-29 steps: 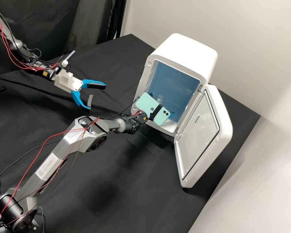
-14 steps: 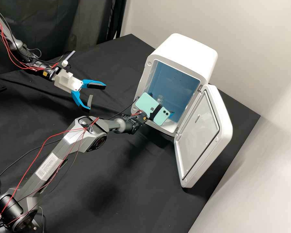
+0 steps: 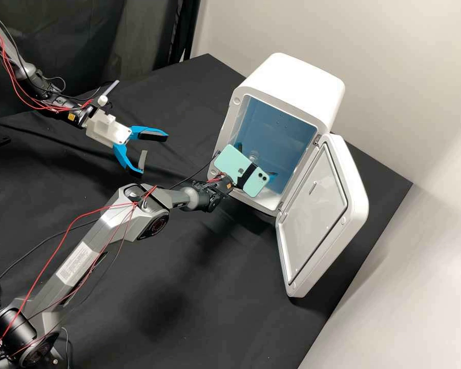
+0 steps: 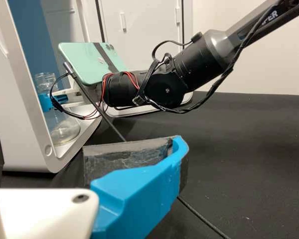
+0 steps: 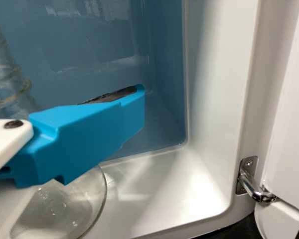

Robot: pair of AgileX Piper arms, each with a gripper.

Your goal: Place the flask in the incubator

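Observation:
The white incubator (image 3: 292, 82) stands on the bench with its door (image 3: 320, 215) swung wide open and a blue inside. A clear glass flask (image 5: 50, 209) stands upright on the incubator floor, also seen as the flask (image 4: 54, 117) and the flask (image 3: 253, 154). My right gripper (image 5: 104, 119) is inside the chamber right beside the flask; its grip on the glass is hidden. A mint phone (image 3: 241, 171) on that wrist covers it from above. My left gripper (image 3: 141, 148) hangs open and empty over the bench, left of the incubator.
The right arm (image 3: 138, 215) stretches from the front left corner across the black cloth to the incubator mouth. Red wires trail along both arms. The open door juts toward the bench's right edge. A pale wall rises behind.
The right wrist with its phone has shifted very slightly up and to the left at the incubator mouth. The left arm, flask and door have stayed put.

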